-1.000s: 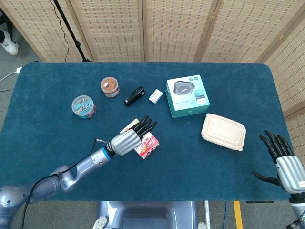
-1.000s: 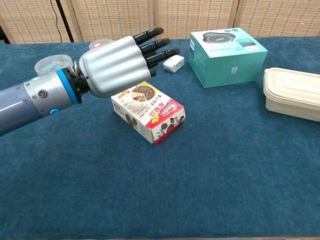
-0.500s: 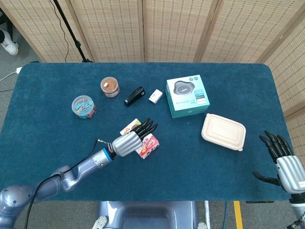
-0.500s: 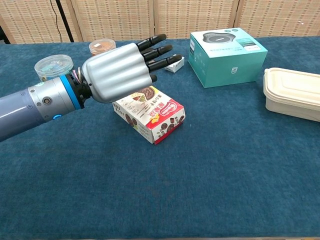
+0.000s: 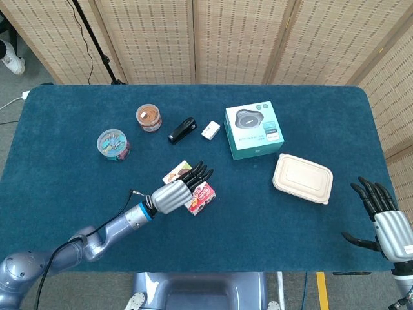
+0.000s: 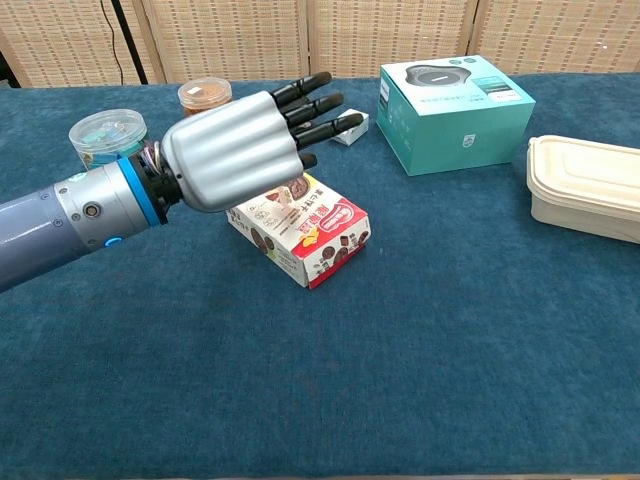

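The left hand (image 6: 240, 150) hovers over the snack box (image 6: 305, 235), palm down, its fingers (image 6: 318, 103) stretched out straight and slightly apart, holding nothing. The box lies flat on the blue table (image 6: 420, 370) just under and to the right of the hand; in the chest view its far-left end is covered by the hand, while its red near-right end shows clear. In the head view the hand (image 5: 175, 192) covers the middle of the box (image 5: 201, 197), so only its 2 ends peek out on either side. Whether the palm touches the box top cannot be told from either view.

The right hand (image 5: 385, 219) sits at the near-right edge of the table in the head view, well apart from the box, fingers spread and empty; its wrist is cut off by the frame edge, and the chest view does not show it.

Beyond the box, to the right, stands a teal carton (image 6: 455, 110), and further right a beige lidded container (image 6: 585, 185), cut off at the frame edge in the chest view. A small white item (image 6: 352, 127) lies just beyond the fingertips, partly hidden by them. Far left stand 2 round tubs (image 5: 113, 143) (image 5: 149, 117), and a black stapler-like thing (image 5: 182, 130) lies near them, hidden behind the hand in the chest view.
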You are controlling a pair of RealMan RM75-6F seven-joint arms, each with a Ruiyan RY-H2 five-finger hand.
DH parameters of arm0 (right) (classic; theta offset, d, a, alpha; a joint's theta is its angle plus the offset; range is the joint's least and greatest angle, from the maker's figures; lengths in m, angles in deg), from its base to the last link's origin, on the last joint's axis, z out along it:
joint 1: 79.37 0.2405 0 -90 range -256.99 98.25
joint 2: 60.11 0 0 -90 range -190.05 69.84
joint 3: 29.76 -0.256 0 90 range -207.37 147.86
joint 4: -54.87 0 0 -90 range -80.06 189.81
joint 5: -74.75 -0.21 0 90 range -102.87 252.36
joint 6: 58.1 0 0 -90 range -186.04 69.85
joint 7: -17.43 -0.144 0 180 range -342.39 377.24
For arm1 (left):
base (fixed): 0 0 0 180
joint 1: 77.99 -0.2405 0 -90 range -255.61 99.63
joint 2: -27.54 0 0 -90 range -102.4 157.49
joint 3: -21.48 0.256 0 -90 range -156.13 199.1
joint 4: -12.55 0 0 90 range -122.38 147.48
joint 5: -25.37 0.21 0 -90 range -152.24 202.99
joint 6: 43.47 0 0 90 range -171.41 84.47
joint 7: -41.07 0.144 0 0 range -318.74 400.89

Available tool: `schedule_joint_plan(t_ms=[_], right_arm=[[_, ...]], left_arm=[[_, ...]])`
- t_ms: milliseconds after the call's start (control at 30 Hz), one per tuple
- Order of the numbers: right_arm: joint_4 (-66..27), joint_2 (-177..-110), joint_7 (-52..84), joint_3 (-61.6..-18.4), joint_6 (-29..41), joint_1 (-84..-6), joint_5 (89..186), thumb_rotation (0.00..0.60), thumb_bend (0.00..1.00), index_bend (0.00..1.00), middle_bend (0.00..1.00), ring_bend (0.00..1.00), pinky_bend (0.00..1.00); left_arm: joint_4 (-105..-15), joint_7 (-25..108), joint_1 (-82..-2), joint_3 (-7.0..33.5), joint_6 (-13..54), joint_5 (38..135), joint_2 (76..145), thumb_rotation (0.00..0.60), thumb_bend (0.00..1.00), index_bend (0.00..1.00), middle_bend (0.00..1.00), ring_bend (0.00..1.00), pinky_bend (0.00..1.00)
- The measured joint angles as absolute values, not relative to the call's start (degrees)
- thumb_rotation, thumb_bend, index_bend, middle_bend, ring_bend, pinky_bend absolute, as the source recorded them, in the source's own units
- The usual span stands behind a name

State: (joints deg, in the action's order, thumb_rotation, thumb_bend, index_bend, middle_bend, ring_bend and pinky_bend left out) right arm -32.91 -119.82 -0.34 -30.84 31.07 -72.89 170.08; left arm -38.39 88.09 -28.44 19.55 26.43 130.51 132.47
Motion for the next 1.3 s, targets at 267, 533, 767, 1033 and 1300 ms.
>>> schedule_joint_plan(t_ms=[267,533,767,1033,1300], right_arm=[[-32.98,-119.86,-0.13,-30.81,30.98,-72.84,170.11,0.600,0.00,0.00,0.00,0.00,0.00],[-33.06,-119.95,0.23,-30.81,30.87,-72.83,169.98,0.600,0.00,0.00,0.00,0.00,0.00],[-33.01,-120.15,0.92,-30.69,30.37,-72.66,170.03,0.600,0.00,0.00,0.00,0.00,0.00],[-33.69,-120.84,4.41,-30.70,28.71,-72.23,169.28,0.600,0.00,0.00,0.00,0.00,0.00],[-33.81,-121.14,10.21,-30.07,26.67,-71.36,170.16,0.600,0.00,0.00,0.00,0.00,0.00]], left_arm=[[-40.46,86.55,-28.78,19.37,28.09,130.13,130.88,0.600,0.43,0.22,0.00,0.00,0.00],[-42.44,83.48,-29.77,18.62,30.39,129.02,130.05,0.600,0.39,0.19,0.00,0.00,0.00],[-47.94,76.39,-32.35,17.88,34.10,127.00,127.61,0.600,0.35,0.01,0.00,0.00,0.00],[-64.37,69.83,-38.51,17.93,34.94,120.44,116.42,0.600,0.29,0.00,0.00,0.00,0.00],[-74.78,62.98,-46.91,17.62,38.66,113.27,107.39,0.600,0.30,0.00,0.00,0.00,0.00]])
